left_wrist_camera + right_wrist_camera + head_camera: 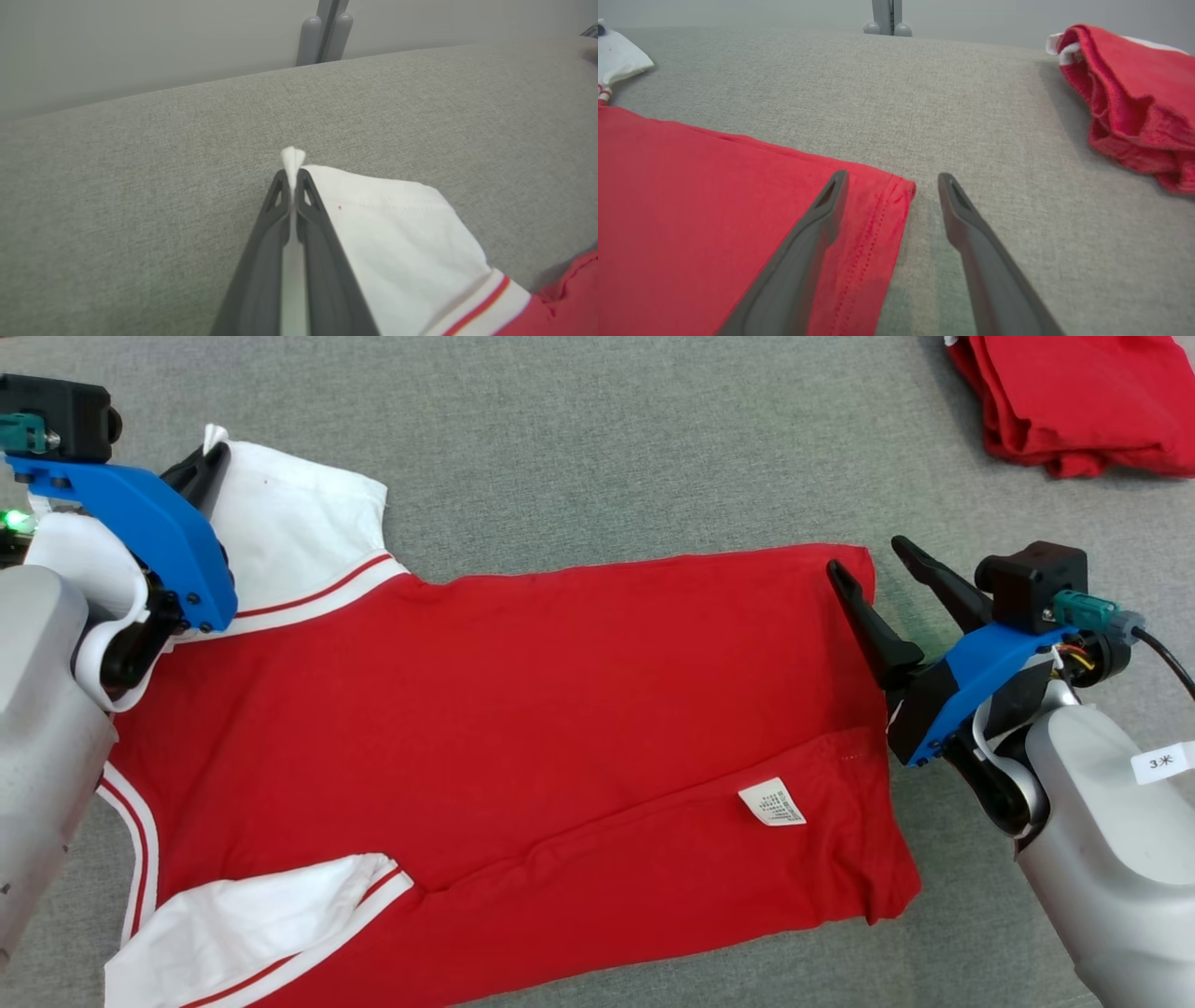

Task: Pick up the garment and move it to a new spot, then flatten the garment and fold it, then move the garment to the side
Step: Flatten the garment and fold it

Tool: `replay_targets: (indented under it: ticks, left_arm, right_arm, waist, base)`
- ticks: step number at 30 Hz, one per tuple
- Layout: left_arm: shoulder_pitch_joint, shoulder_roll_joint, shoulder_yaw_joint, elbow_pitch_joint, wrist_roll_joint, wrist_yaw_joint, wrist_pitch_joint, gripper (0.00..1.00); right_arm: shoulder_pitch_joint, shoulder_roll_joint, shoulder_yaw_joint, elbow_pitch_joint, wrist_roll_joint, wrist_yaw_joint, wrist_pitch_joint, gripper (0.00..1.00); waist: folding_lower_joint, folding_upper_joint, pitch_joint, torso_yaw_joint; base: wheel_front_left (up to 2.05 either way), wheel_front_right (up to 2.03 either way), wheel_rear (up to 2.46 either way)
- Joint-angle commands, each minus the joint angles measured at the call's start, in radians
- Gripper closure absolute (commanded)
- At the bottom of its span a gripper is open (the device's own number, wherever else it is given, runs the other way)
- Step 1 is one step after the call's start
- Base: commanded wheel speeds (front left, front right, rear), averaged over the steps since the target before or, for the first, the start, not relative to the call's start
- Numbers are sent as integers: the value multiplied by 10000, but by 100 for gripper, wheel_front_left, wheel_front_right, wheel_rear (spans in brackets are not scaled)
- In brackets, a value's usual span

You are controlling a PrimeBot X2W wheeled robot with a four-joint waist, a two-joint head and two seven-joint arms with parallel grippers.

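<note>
Garment (pixel 523 709): a red knit shirt with white sleeves and red-striped white trim. In the head view it lies flat across the centre of the frame on a grey woven surface (pixel 607 448). A white rectangular care label (pixel 772 802) lies on its lower right area. My left gripper (pixel 210 462), upper left, has its dark tapered fingers pressed together on the corner of the white sleeve (pixel 299 523). My right gripper (pixel 864 553), at right, holds its fingers apart on either side of the garment's upper right hem corner. A bunched red cloth (pixel 1083 401) lies in the upper right corner, well apart.

Left wrist view: my fingers (pixel 261 261) are clamped on the sleeve edge. A small tuft of white cloth protrudes above the tips at frame centre. The smooth sleeve spreads toward the lower right and ends in a striped band.

Right wrist view: my fingers (pixel 808 242) are spread wide. One lies over the red cloth beside its stitched hem, the other over bare grey weave. Whether they touch, I cannot tell.
</note>
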Motion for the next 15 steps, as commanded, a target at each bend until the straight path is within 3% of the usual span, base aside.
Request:
replay_targets:
  ticks: [1,12,13,14,15]
  left_arm:
    - [-33,-10,-83,-36,-60,-10,-57,100]
    - [-443,-186,-749,-86,-312,-10,-466,100]
    - [-470,-190,-795,-91,-332,-10,-503,100]
    - [-500,-191,-826,-102,-381,-10,-578,100]
    - [-524,-188,-866,-102,-417,-10,-632,100]
  right_arm:
    - [114,-54,33,-30,37,2,47,0]
    - [-563,234,200,912,4,2,619,0]
    - [-625,253,199,1032,41,2,635,19]
    - [-707,249,153,1170,22,2,626,69]
    - [-789,249,87,1324,-17,2,587,100]
  waist:
    - [1,0,19,36]
    - [1,0,155,389]
    - [1,0,151,411]
    - [1,0,146,433]
    - [1,0,139,452]
  base:
    - [0,0,0]
    - [0,0,0]
    - [0,0,0]
    - [0,0,0]
    - [0,0,0]
